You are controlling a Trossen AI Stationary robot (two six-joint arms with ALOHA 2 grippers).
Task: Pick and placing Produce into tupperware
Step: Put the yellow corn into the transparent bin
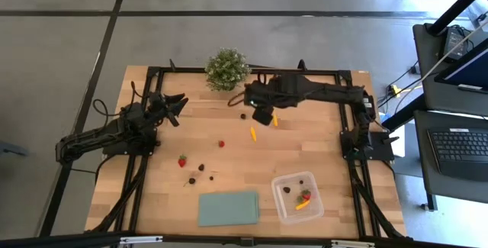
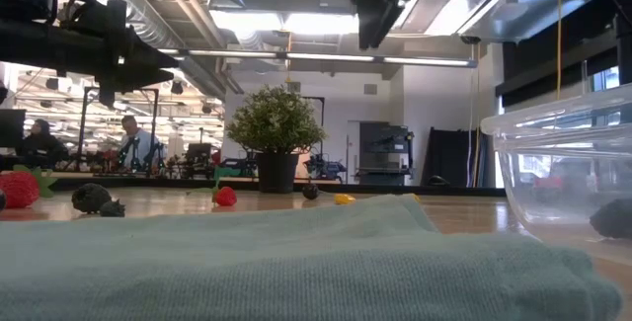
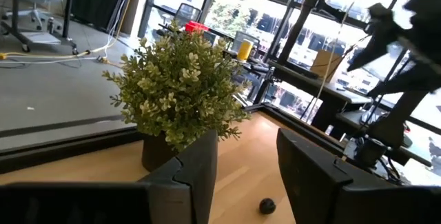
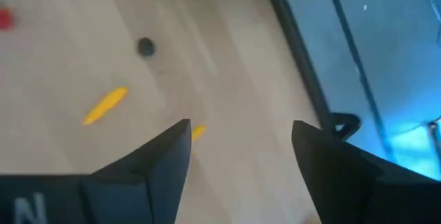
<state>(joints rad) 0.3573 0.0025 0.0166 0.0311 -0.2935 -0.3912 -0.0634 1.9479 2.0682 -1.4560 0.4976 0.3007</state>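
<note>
Produce lies scattered on the wooden table: a strawberry (image 1: 182, 160), a small red piece (image 1: 222, 143), dark berries (image 1: 201, 167), one dark berry (image 1: 243, 115) and two yellow pieces (image 1: 253, 133) (image 1: 275, 118). The clear tupperware (image 1: 314, 208) stands near the table's near right corner with a few pieces inside. My right gripper (image 1: 263, 114) (image 4: 241, 148) hangs open above the table, over the yellow piece (image 4: 198, 132); the low view shows it raised (image 2: 380, 5). My left gripper (image 1: 174, 104) (image 3: 244, 169) waits open at the left, pointing at the plant (image 3: 176, 93).
A potted plant (image 1: 226, 69) stands at the table's far edge, close to the right gripper. A pale-green sheet (image 1: 229, 207) lies flat near the near edge, left of the tupperware. Dark frame rails run along both table sides. People show in the room behind (image 2: 133, 143).
</note>
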